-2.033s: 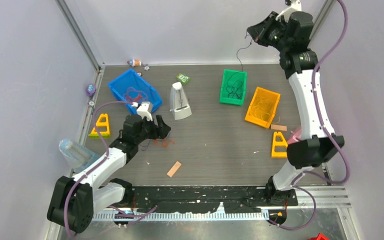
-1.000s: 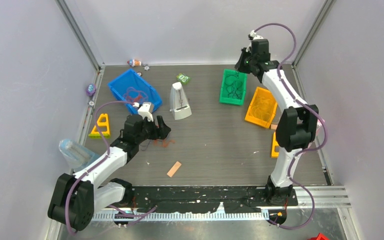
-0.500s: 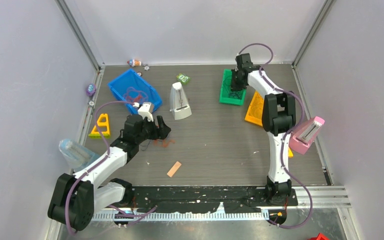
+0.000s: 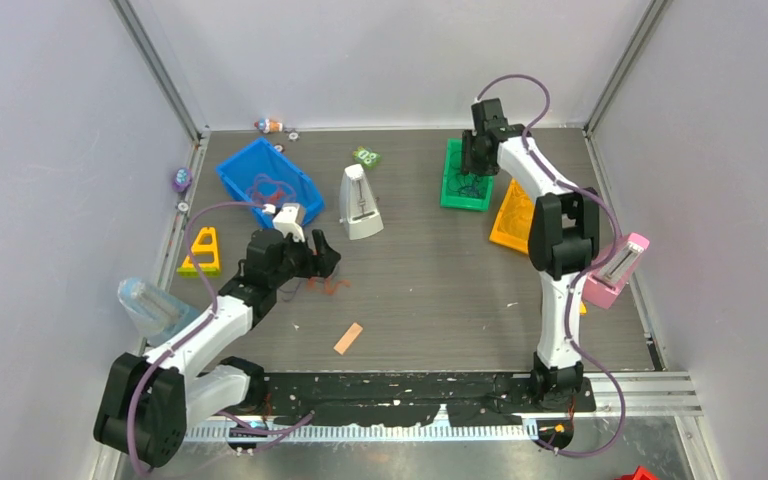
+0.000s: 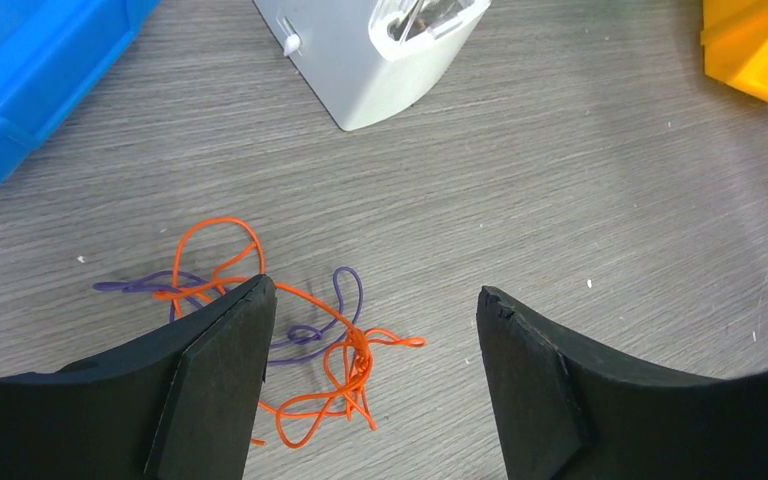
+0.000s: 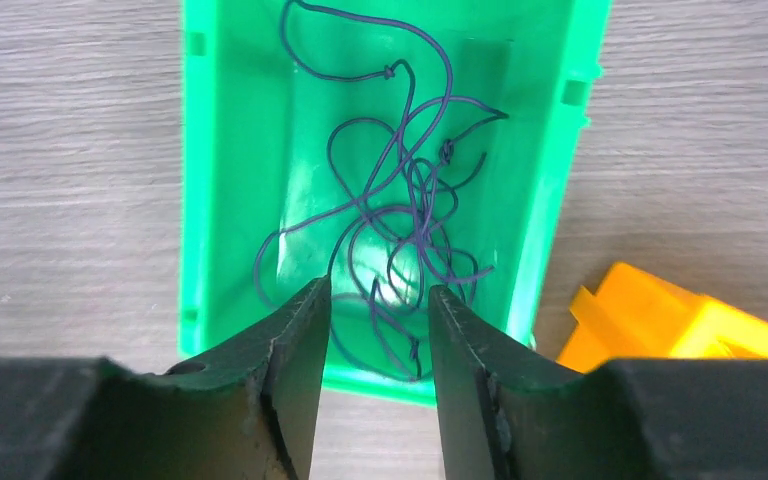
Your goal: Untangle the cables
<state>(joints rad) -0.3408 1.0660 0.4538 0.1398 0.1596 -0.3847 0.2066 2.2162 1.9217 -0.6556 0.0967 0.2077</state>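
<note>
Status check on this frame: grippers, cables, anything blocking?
Left gripper, fingers wide, over orange-purple tangle on table. Right gripper, fingers parted, empty, above purple cables lying in green bin. Nothing blocking either.

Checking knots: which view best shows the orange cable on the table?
Left wrist view: the orange cable lies close up, its loops and knot distinct, tangled with a purple cable. The top external view shows it only as a reddish smudge; the right wrist view misses it.
</note>
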